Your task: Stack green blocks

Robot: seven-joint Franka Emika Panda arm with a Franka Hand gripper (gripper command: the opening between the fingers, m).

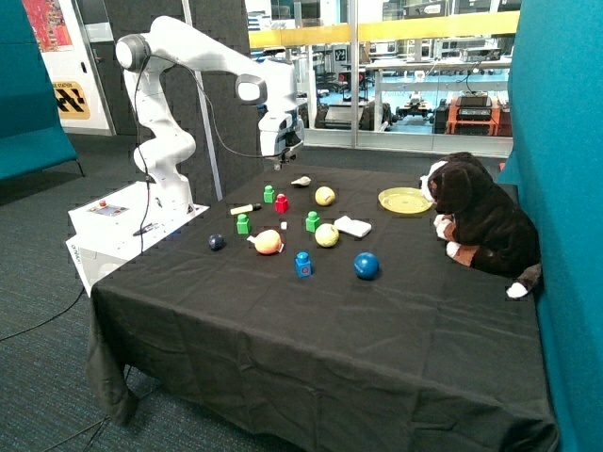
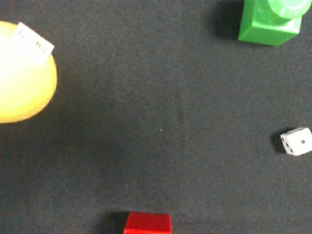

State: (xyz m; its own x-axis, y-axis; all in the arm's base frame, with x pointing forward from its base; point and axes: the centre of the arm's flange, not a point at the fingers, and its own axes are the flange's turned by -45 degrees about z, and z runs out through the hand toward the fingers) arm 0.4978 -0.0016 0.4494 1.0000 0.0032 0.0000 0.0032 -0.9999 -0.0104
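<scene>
Three green blocks (image 1: 269, 194), one red block (image 1: 281, 202), one blue block (image 1: 303, 265), five balls (image 1: 366, 266), one die (image 2: 297, 141).

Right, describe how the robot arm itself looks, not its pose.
The arm is glossy white with rounded segments and dark grey joint rings. A thin black cable hangs along it. It stands on a white base box with a red button. Its gripper is white and dark underneath.

Robotics lab, glass partition (image 1: 415, 85) onto equipment benches, teal dividers (image 1: 556, 188), black-draped table (image 1: 320, 330)
</scene>
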